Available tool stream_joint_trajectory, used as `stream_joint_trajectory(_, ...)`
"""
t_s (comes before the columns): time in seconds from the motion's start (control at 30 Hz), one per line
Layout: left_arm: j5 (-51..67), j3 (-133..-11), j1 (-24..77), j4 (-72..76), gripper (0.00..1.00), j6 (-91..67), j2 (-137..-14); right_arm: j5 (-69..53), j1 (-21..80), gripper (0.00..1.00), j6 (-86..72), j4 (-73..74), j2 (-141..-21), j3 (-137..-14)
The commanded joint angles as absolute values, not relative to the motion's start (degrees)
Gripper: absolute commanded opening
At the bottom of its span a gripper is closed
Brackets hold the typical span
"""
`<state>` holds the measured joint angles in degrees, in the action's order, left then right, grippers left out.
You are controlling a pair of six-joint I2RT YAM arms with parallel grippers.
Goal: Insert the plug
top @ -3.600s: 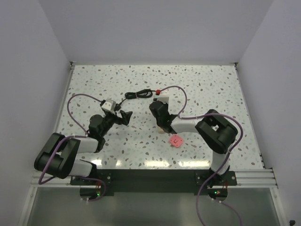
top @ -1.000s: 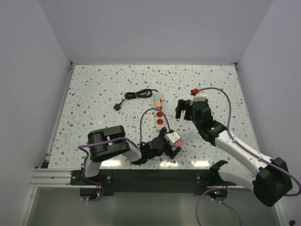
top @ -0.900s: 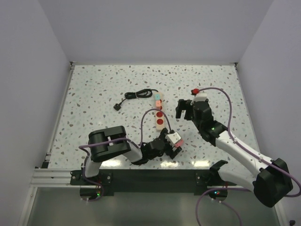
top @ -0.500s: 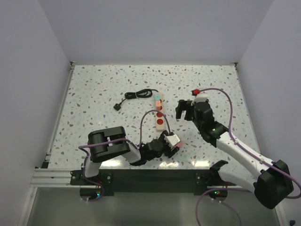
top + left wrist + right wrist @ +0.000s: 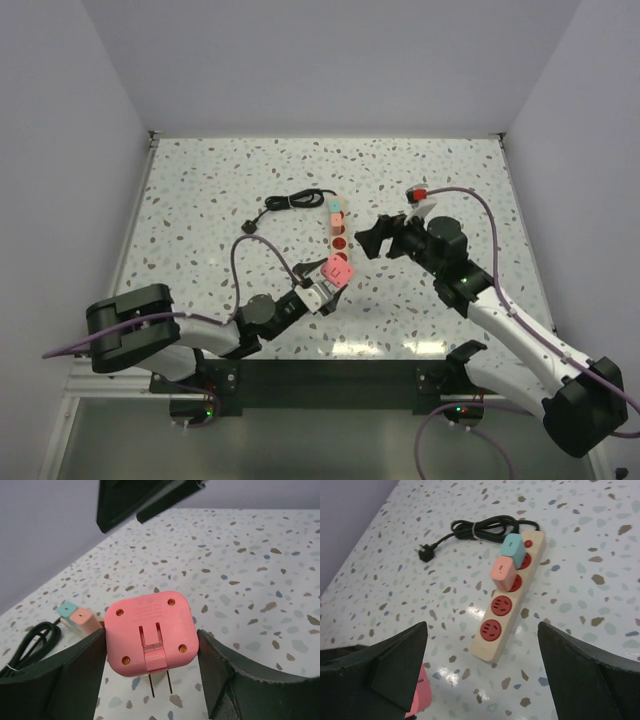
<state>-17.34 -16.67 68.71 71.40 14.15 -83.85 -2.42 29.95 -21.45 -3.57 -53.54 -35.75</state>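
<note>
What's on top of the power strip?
A teal plug and a peach plug, beside two bare red sockets. The power strip's sockets under them are mostly covered.

The fingers (image 5: 75, 677) squeeze a pink plug (image 5: 149, 633), its two prongs pointing back toward the gripper's palm.

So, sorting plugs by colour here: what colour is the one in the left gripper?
Pink; the plug shows best in the left wrist view.

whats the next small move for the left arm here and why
Probably hold the pink plug out for the right gripper to take, then let go: the plug's prongs point back toward the left gripper's palm, and the right gripper is open close by.
</note>
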Motion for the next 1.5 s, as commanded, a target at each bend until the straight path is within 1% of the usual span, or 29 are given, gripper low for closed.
stream_joint_trajectory(0.0,-17.84,-13.55,67.15,83.57,0.0,20.99,-78.85,-17.28,29.62,0.93,-24.25,-9.92,-55.1,-35.86)
stream_joint_trajectory(0.13,-17.14,-12.04,66.45,86.31,0.0,23.29,-75.85,-27.12,29.71,0.91,-28.03,-16.42,-58.44,-35.51)
stream_joint_trajectory(0.23,-17.05,-11.6,66.09,87.27,0.0,24.61,-75.23,-31.89,29.62,0.89,-29.7,-20.73,-60.55,-35.42)
stream_joint_trajectory(0.47,-14.86,-12.65,65.66,88.07,0.0,25.92,-73.92,-38.13,29.71,0.86,-30.5,-23.9,-65.12,-36.03)
stream_joint_trajectory(0.67,-12.4,-14.23,65.13,87.1,0.0,26.01,-73.65,-41.22,29.88,0.85,-29.97,-24.78,-67.59,-36.39)
stream_joint_trajectory(0.87,-11.34,-15.73,63.64,87.27,0.0,26.63,-74.27,-45.26,31.29,0.8,-29.09,-25.66,-69.25,-37.0)
stream_joint_trajectory(1.03,-9.67,-16.35,62.67,85.78,0.0,26.45,-73.83,-48.42,31.46,0.65,-30.67,-29.17,-70.75,-37.09)
stream_joint_trajectory(1.07,-9.67,-16.26,62.67,85.78,0.0,26.46,-73.92,-48.51,31.46,0.58,-30.76,-29.35,-70.75,-37.09)
stream_joint_trajectory(1.13,-9.67,-16.08,62.49,85.87,0.0,26.28,-73.92,-48.17,31.46,0.52,-30.85,-29.44,-70.4,-36.83)
stream_joint_trajectory(1.17,-9.58,-15.91,62.4,85.87,0.0,26.19,-73.92,-47.38,31.55,0.45,-30.85,-29.27,-70.23,-36.83)
stream_joint_trajectory(1.2,-9.58,-15.82,62.4,85.87,0.0,26.1,-73.92,-47.2,31.47,0.42,-30.85,-29.18,-69.88,-36.74)
stream_joint_trajectory(1.27,-9.58,-15.47,62.32,86.13,0.0,26.02,-73.83,-46.5,31.46,0.4,-30.85,-29.18,-69.7,-36.74)
stream_joint_trajectory(1.33,-9.49,-15.12,62.23,86.57,0.0,25.75,-73.92,-45.62,31.46,0.36,-30.94,-29.27,-69.35,-36.65)
stream_joint_trajectory(1.37,-9.49,-14.86,62.31,86.75,0.0,25.58,-73.83,-45.18,31.55,0.31,-30.94,-29.27,-69.26,-36.56)
stream_joint_trajectory(1.4,-9.41,-14.77,62.31,86.75,0.0,25.49,-73.92,-44.57,31.47,0.16,-31.02,-29.53,-69.17,-36.3)
stream_joint_trajectory(1.43,-9.4,-14.77,62.31,86.57,0.0,25.4,-74.0,-44.04,31.46,0.04,-31.2,-29.88,-69.0,-36.21)
stream_joint_trajectory(1.47,-9.4,-14.68,62.31,86.49,0.0,24.97,-74.0,-43.42,31.46,0.0,-31.2,-29.8,-68.82,-36.12)
